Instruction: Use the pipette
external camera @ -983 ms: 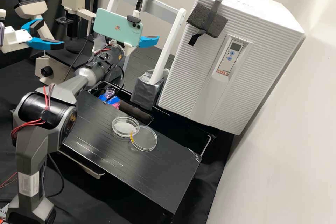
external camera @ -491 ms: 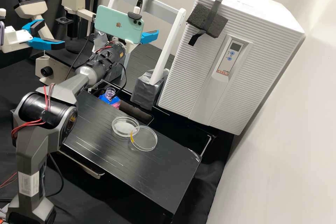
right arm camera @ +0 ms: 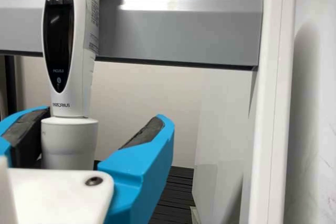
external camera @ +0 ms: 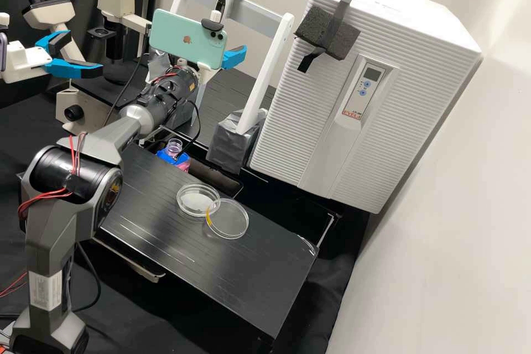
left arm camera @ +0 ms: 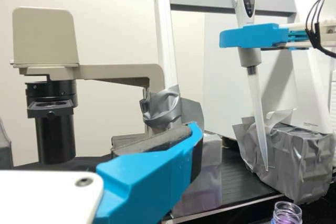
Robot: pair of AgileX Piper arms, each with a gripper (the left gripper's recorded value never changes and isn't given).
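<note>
The grey-and-white pipette [external camera: 220, 4] hangs upright on the grey bar of a white rack [external camera: 260, 14]. My right gripper [right arm camera: 94, 129] is open around the pipette's [right arm camera: 68, 72] lower body: one pad touches it, and a gap remains on the other side. From the left wrist view, its blue fingers [left arm camera: 257, 35] sit level around the pipette [left arm camera: 245, 19], whose clear tip [left arm camera: 261, 129] points down. My left gripper [external camera: 66, 58] hangs open and empty at the far left, near the microscope.
A vial of purple liquid [external camera: 175, 146] stands in a blue holder behind the black platform [external camera: 232, 271]. Two clear petri dishes [external camera: 197, 199] lie on the platform. A large white cabinet [external camera: 381, 94] stands right of the rack. A microscope [external camera: 83, 27] is at back left.
My right gripper has risen slightly, its fingers still around the pipette. The left arm has not moved.
</note>
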